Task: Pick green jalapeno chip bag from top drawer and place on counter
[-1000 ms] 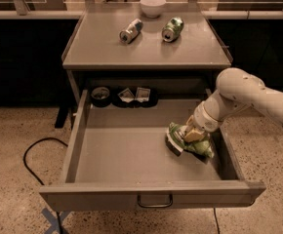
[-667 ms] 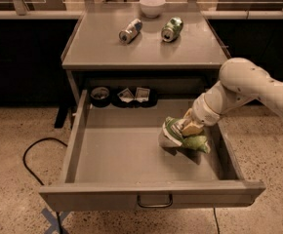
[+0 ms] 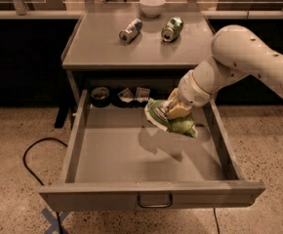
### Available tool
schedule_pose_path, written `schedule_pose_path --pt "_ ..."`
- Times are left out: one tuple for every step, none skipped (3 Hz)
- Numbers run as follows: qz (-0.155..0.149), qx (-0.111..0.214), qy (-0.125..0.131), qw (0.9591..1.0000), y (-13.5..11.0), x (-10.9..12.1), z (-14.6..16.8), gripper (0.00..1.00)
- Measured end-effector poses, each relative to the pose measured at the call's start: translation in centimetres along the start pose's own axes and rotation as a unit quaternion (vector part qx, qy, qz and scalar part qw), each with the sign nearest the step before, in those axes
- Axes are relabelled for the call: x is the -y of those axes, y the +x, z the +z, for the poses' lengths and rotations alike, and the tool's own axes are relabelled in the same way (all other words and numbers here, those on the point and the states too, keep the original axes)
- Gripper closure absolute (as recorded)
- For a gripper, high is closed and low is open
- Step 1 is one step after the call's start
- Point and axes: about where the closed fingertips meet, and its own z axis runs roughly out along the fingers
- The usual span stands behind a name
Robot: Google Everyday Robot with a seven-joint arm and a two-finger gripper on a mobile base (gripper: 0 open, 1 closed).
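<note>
**Bag in the gripper above the drawer, bench up and behind**

The gripper (image 3: 174, 110) is closed on the green jalapeno chip bag (image 3: 176, 125) and holds it by its upper part. It hangs over the far right part of the open top drawer (image 3: 131, 155). The bag seems to be clear of the drawer floor, because its shadow lies apart from it, to the left and nearer.

The bag hangs directly under the gripper. Its long axis slants from the white panel at upper left down to the green crumpled end at lower right.

The bench (image 3: 107, 52) is farther and higher than the bag, and its near edge is just above the back of the drawer. So I judge that the next move must go up first and then away to the far side.

On the bench, a silver can (image 3: 130, 30) and a green-and-silver can (image 3: 172, 28) lie on their sides in the far half, with a white bowl (image 3: 152, 6) behind them. The near half of the bench is bare.

No brand or writing can be read on the bag or on the cans.

A dark round object (image 3: 100, 95) and small packets (image 3: 134, 94) lie at the back of the drawer.
</note>
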Motion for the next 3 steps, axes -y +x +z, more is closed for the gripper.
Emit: schedule_pose_path --pt "-0.026 -0.004 0.010 0.9996 -4.2 1.1 -2.5 1.00" --pt "-0.028 -0.004 0.033 0.9990 -7.1 3.1 -5.5 1.00" --pt "-0.018 -0.025 0.064 0.9975 -9.2 6.3 -9.0 1.00"
